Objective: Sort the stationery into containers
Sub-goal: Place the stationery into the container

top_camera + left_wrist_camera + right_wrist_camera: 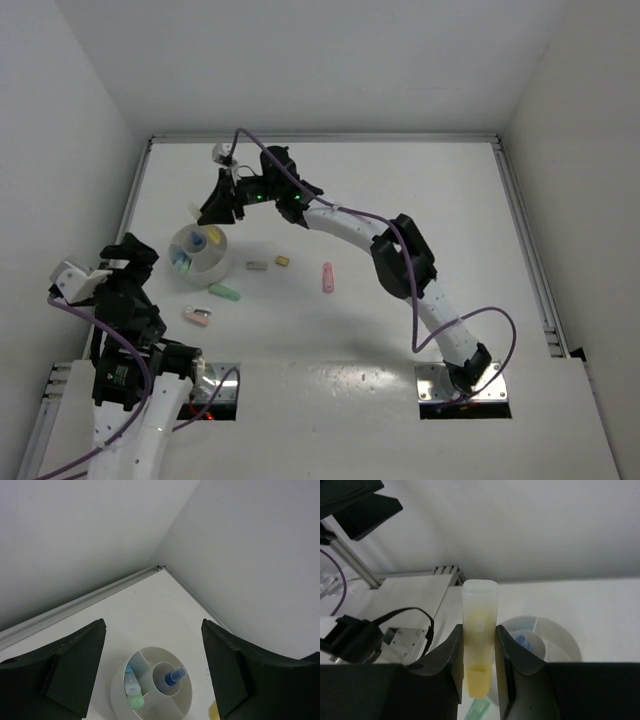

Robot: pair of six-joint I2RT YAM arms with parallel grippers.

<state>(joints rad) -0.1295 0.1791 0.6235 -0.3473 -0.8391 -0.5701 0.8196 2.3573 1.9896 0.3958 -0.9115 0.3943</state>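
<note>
The round white bowl [190, 272] has a centre cup and several outer compartments. A blue-tipped pen [172, 676] stands in the cup, and a blue and green marker [132, 692] lies in an outer compartment. My right gripper [212, 212] is shut on a yellow marker [480, 645] and holds it upright at the bowl's [565, 642] rim. My left gripper [153, 625] is held level, open and empty, to the left of the bowl [119, 682]. A green marker [224, 292], two pink markers [197, 316] [328, 277], a grey block [256, 266] and a tan block [283, 260] lie on the table.
The white walls of the enclosure close in at the far left corner [159, 567]. A metal rail [535, 290] runs along the table's right side. The left arm's base [120, 385] stands at the near left.
</note>
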